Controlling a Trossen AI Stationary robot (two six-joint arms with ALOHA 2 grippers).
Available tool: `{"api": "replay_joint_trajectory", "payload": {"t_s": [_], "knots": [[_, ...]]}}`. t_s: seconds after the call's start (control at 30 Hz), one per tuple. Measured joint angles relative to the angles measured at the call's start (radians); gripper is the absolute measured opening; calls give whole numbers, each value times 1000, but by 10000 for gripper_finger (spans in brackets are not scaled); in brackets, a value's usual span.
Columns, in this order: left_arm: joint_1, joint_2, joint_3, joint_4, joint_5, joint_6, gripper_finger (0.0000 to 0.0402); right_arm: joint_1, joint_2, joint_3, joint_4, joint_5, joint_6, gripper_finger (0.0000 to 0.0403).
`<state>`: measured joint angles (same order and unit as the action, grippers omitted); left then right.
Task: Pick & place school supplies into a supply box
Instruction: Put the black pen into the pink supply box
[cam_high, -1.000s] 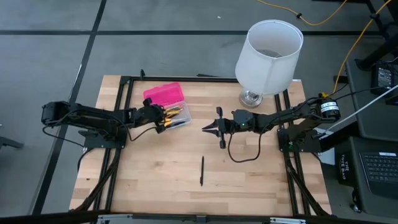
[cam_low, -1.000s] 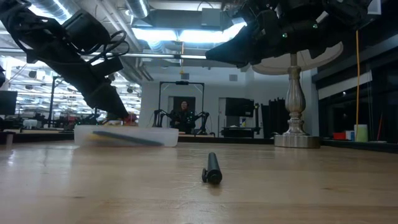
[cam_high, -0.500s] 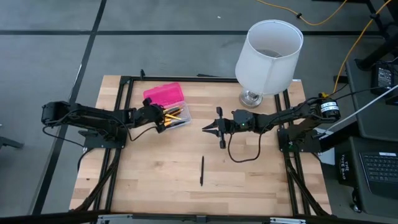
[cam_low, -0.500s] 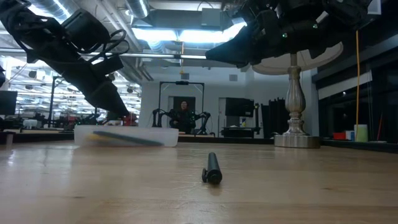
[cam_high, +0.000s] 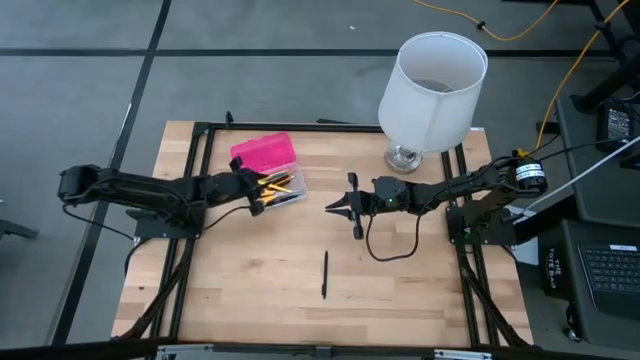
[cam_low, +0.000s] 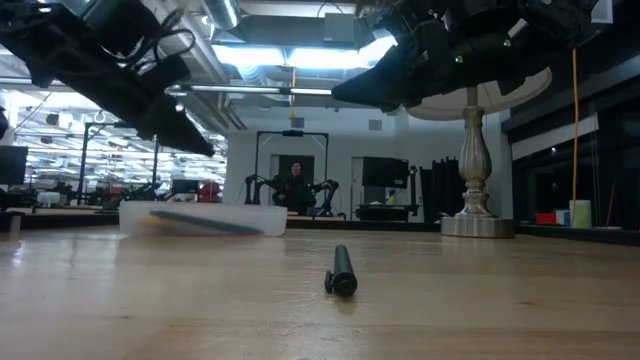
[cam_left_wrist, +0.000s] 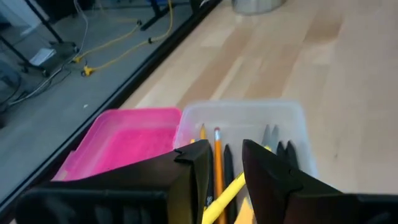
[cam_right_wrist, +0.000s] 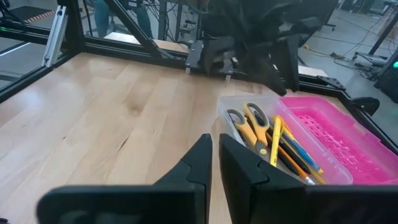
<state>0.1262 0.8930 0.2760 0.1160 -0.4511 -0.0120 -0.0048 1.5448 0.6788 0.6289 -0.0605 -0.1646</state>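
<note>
Two slim black jointed arms (cam_high: 150, 190) (looped black cables alongside), each gripper (cam_high: 338, 206) dark, wedge-fingered

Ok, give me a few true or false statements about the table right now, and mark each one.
1. A black pen lies alone on the table. True.
2. The scissors lie on the bare wood. False: they are in the clear box.
3. The pink lid is open beside the box. True.
4. The left hand holds the lone pen. False: it is empty, over the box.
5. The lamp lies tipped over. False: it stands upright.
</note>
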Motion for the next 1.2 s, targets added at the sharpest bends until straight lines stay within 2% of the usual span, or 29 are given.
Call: {"api": "replay_joint_trajectory", "payload": {"t_s": [0.33, 0.63, 0.77, 0.93, 1.03, 1.2], "knots": [[-87, -97, 0, 0, 73, 18, 82, 0, 0, 0, 0, 0, 0, 36], [-203, -126, 0, 0, 79, 15, 34, 0, 0, 0, 0, 0, 0, 36], [-274, -126, 0, 0, 77, -21, 5, 1, 0, 0, 0, -1, 0, 36], [-374, -126, 0, 38, 26, -31, 2, 1, 0, 0, -8, -13, -10, 36], [-430, -126, 0, 67, -3, -30, 1, 7, 0, 0, -32, -70, -99, 33], [-489, -126, 0, 68, -7, -49, 3, 56, 0, 0, -32, -93, -135, 7]]}}
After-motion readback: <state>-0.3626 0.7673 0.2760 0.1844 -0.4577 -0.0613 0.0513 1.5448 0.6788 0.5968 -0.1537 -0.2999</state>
